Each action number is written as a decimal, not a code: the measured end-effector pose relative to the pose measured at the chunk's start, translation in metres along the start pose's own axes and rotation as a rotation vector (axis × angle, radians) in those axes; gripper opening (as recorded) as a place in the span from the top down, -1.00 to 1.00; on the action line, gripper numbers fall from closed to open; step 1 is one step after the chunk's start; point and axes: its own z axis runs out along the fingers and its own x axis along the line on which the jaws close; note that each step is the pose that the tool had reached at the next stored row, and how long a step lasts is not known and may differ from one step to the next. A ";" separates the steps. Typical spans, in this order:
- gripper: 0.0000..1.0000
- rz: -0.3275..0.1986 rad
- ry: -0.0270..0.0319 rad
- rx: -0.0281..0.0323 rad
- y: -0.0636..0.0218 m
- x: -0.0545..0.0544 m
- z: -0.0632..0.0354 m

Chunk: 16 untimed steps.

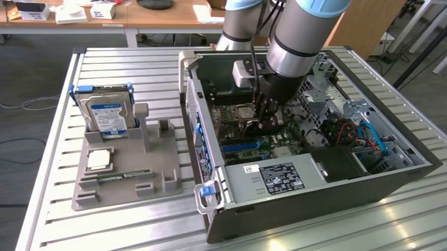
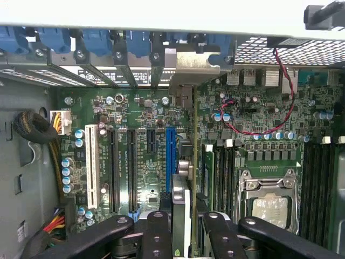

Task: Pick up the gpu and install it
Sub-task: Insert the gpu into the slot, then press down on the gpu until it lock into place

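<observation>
Gripper is down inside the open PC case, jaws closed part-way on the gpu, which sits edge-on between them, pinched by its broad faces. That grip makes sense to me: holding the card upright keeps its bottom edge pointing at the motherboard, so it can go straight down into a slot. In the wrist view the card is off to the right of the blue slot running ahead of the jaws, and its metal bracket is up at the case's rear wall, by the blue retention clips (can't tell if the card is fully seated or just resting on a slot, it's too hidden by the fingers).

CPU socket sits just off to one side of the jaws, black slots to the other. Well away from the jaws, out on the counter, the grey parts holder carries the hard drive.
</observation>
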 end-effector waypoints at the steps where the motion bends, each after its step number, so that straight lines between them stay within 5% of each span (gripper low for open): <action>1: 0.46 0.000 0.0000 0.0000 0.0000 0.000 0.0000; 16: 0.46 0.000 -0.0001 0.0000 0.0000 0.000 0.0000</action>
